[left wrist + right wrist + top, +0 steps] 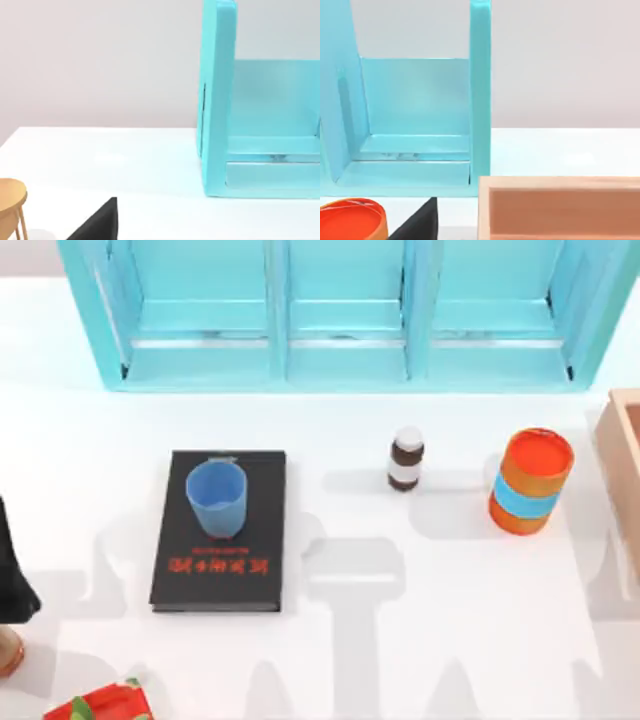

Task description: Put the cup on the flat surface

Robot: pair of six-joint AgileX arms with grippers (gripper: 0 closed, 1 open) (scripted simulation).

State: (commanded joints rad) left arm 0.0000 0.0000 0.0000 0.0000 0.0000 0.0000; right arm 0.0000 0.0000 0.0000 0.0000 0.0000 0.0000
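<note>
The light-blue cup (218, 498) stands upright on the far half of a black book (221, 530) with red lettering, left of the table's middle. The book lies flat on the white tabletop (420, 620), the flat surface. My left arm (12, 575) shows as a dark shape at the table's left edge, well left of the book and apart from the cup. A dark part of my left gripper (99, 226) shows in the left wrist view. A like part of my right gripper (418, 224) shows in the right wrist view. Nothing is held.
A turquoise shelf unit (340, 315) runs along the back. A small brown bottle with a white cap (405, 459) and an orange cylinder with a blue band (530, 482) stand right of the book. A wooden box (625, 460) is at the right edge, a red item (100, 703) front left.
</note>
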